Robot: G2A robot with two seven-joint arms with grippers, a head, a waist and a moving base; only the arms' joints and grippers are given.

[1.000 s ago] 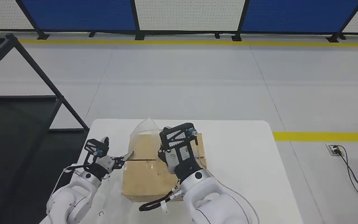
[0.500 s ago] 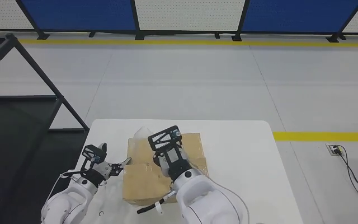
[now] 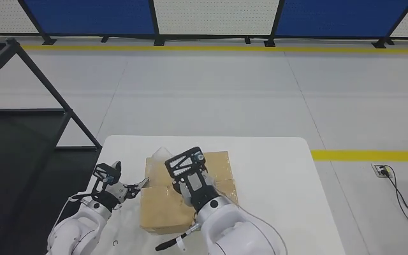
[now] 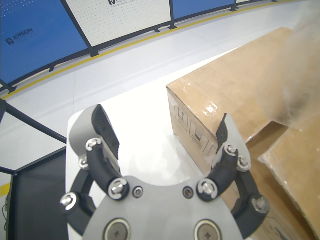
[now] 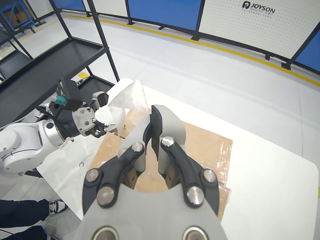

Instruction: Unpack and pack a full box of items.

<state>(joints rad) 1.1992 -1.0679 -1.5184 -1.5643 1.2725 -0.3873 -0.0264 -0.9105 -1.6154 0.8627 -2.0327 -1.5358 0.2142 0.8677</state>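
Observation:
A brown cardboard box sits in the middle of the white table; its top flaps stand slightly apart along the seam. My right gripper hangs over the box's far left part, shut on a translucent plastic bag that rises from the box top. From above, the bag peeks out past the right gripper. The left gripper is open at the box's left side, near its upper edge, with nothing between its fingers. The right wrist view also shows the left gripper beside the bag.
A black metal shelf rack stands off the table's left side, and its trays are close behind the left arm. The table has free room right of the box. Blue and white partition panels line the far floor.
The right gripper has shifted left and nearer over the box with the bag, which now sits lower. The left gripper has drawn back a little from the box's left edge.

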